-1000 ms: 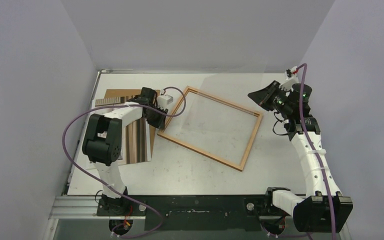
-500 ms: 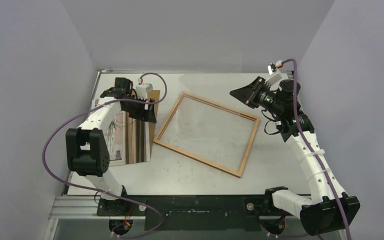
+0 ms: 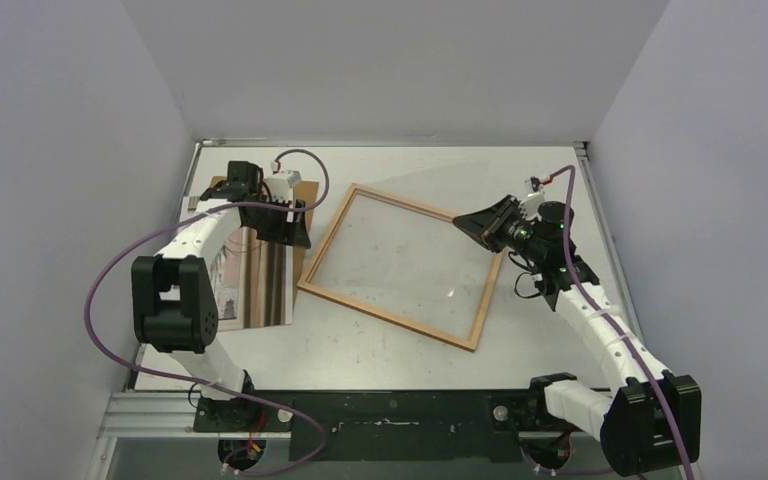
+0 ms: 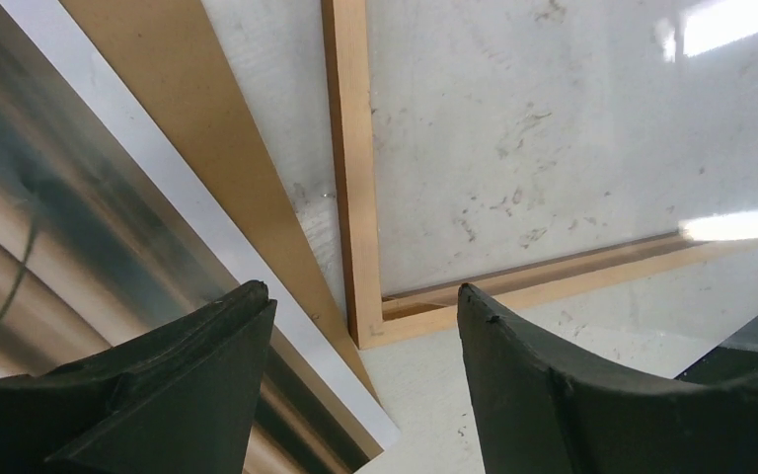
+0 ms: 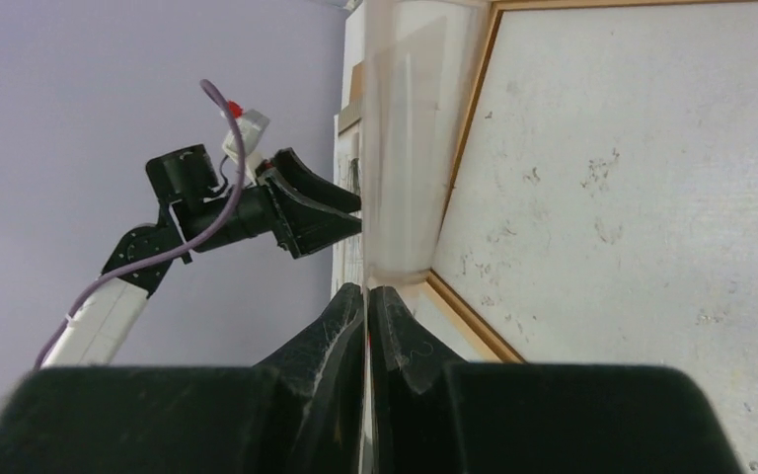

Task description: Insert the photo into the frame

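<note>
The frame (image 3: 390, 319) lies tilted mid-table; its near-left corner shows in the left wrist view (image 4: 350, 178) and its border in the right wrist view (image 5: 465, 316). The striped photo (image 3: 260, 280) lies face up at the left, beside the frame, and shows in the left wrist view (image 4: 79, 247). My left gripper (image 3: 295, 232) is open and empty, low over the gap between the photo's edge and the frame's corner (image 4: 365, 306). My right gripper (image 3: 463, 222) is shut on the edge of a clear pane (image 5: 405, 148), held over the frame's far-right corner (image 5: 367, 291).
A plain brown backing sheet (image 3: 309, 194) lies under the photo at the far left and shows in the left wrist view (image 4: 188, 128). Grey walls close in the table on three sides. The left arm's purple cable loops over the table's left side.
My right gripper has come down and leftward with the clear pane, to the frame's far-right corner. The frame has slid a little left. My left gripper left the frame's edge and swung toward the photo.
</note>
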